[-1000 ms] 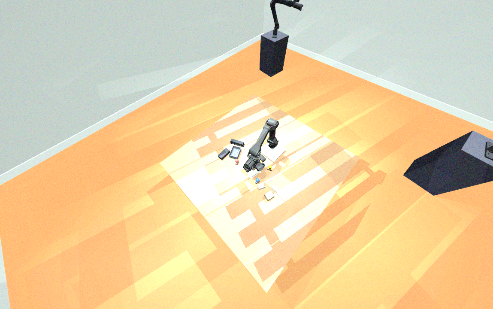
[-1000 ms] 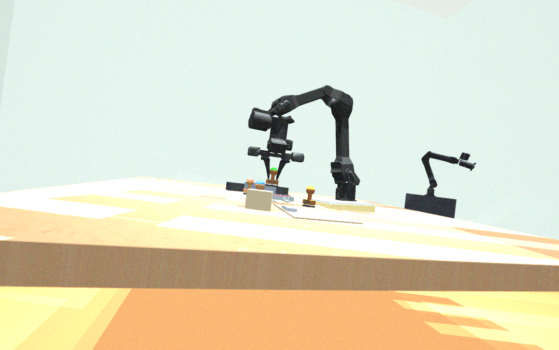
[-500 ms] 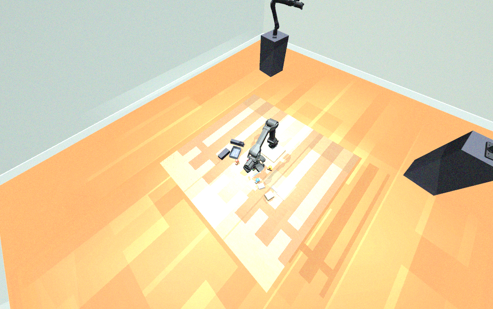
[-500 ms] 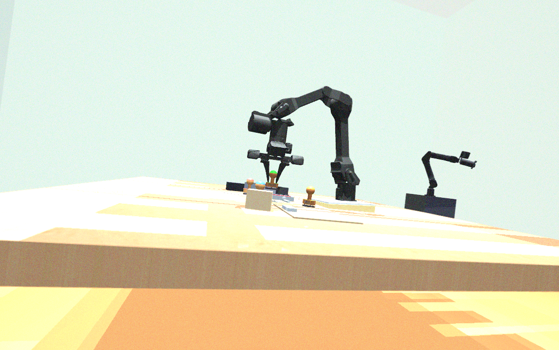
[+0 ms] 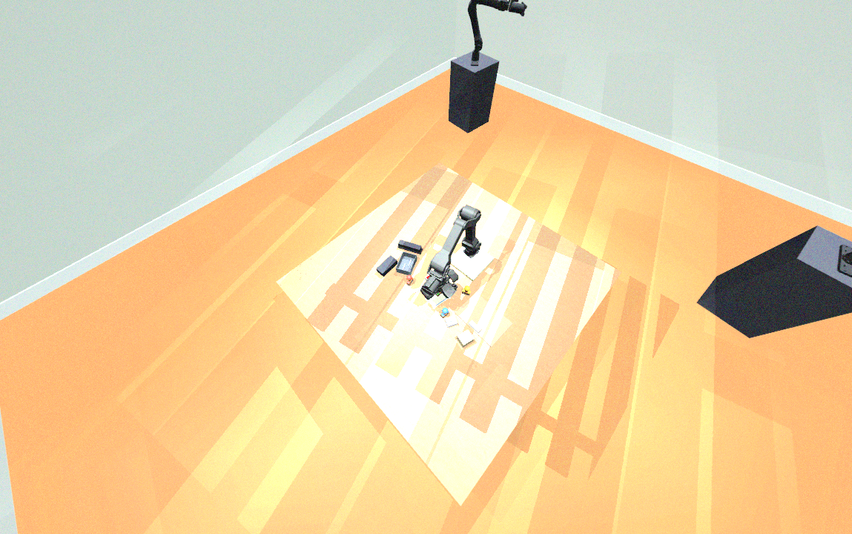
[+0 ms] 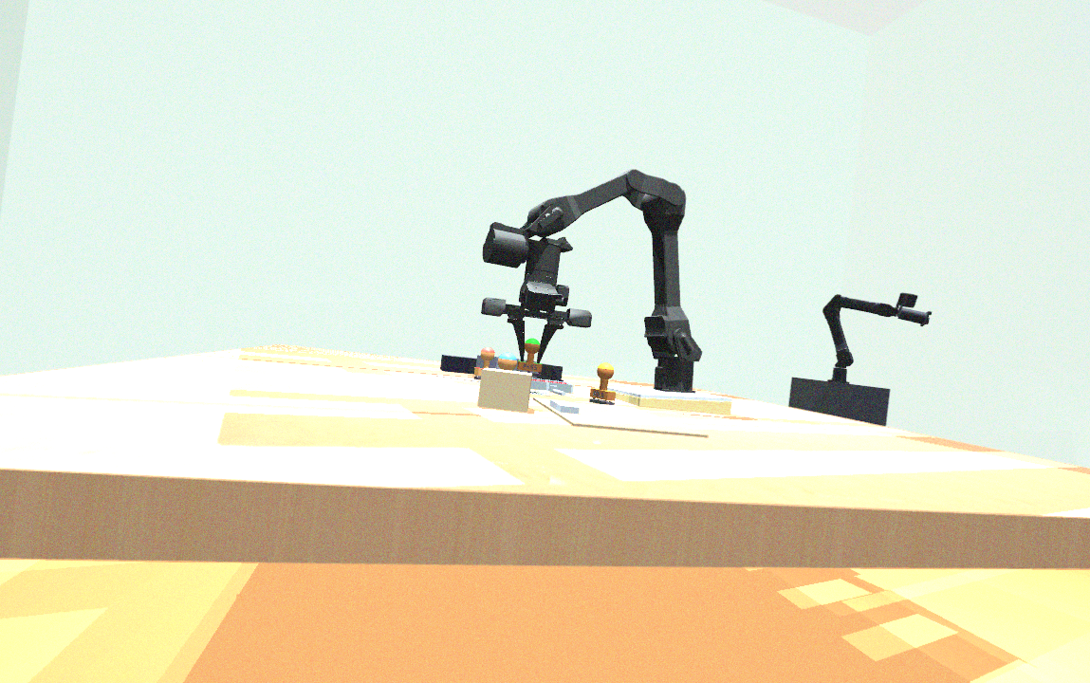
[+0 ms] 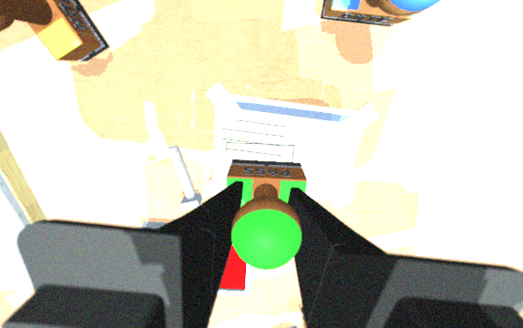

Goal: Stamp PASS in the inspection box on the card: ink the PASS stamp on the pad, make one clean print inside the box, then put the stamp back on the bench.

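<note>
My gripper [image 7: 266,192] [image 6: 531,361] is shut on the PASS stamp [image 7: 266,239] [image 6: 532,345], a brown stamp with a green knob. The stamp hangs upright and low over the white card [image 7: 325,146]; the gap beneath it cannot be judged. In the wrist view its PASS edge covers the lower part of the outlined box [image 7: 293,152] on the card, below several printed lines. The stamp's underside is hidden. A red pad [image 7: 234,273] shows partly behind the left finger.
A yellow-knobbed stamp [image 7: 61,41] [image 6: 604,374] [image 5: 466,290], a blue-knobbed stamp [image 7: 414,2] [image 5: 444,311] and a red-knobbed stamp [image 6: 488,353] [image 5: 408,279] stand around the card. Dark boxes [image 5: 386,266] [image 5: 409,247] flank a tray. A pale block [image 6: 504,390] stands nearer the exterior camera.
</note>
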`<state>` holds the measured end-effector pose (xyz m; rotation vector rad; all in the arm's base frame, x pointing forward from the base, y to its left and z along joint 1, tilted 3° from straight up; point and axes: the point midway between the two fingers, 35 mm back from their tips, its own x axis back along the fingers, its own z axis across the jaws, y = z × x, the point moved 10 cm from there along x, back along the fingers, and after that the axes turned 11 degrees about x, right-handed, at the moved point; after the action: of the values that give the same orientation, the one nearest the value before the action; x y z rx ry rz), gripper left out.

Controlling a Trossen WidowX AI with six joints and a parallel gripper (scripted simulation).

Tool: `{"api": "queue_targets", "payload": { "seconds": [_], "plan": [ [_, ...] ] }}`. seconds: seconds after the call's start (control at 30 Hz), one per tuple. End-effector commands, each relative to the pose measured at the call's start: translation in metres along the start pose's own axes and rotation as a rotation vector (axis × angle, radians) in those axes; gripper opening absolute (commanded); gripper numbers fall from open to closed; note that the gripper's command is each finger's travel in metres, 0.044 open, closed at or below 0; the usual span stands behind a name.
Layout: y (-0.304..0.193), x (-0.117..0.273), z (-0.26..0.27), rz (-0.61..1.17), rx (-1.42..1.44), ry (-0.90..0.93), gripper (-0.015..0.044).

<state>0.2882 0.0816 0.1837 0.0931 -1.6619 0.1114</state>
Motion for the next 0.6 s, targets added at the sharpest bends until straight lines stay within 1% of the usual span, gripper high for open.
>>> {"api": "queue_targets", "payload": {
  "seconds": [0.0, 0.57],
  "plan": [
    [0.0, -0.005, 0.001, 0.004, 0.007, 0.007, 0.0],
    [-0.001, -0.016, 0.002, 0.004, 0.007, 0.007, 0.0]
  ]
}}
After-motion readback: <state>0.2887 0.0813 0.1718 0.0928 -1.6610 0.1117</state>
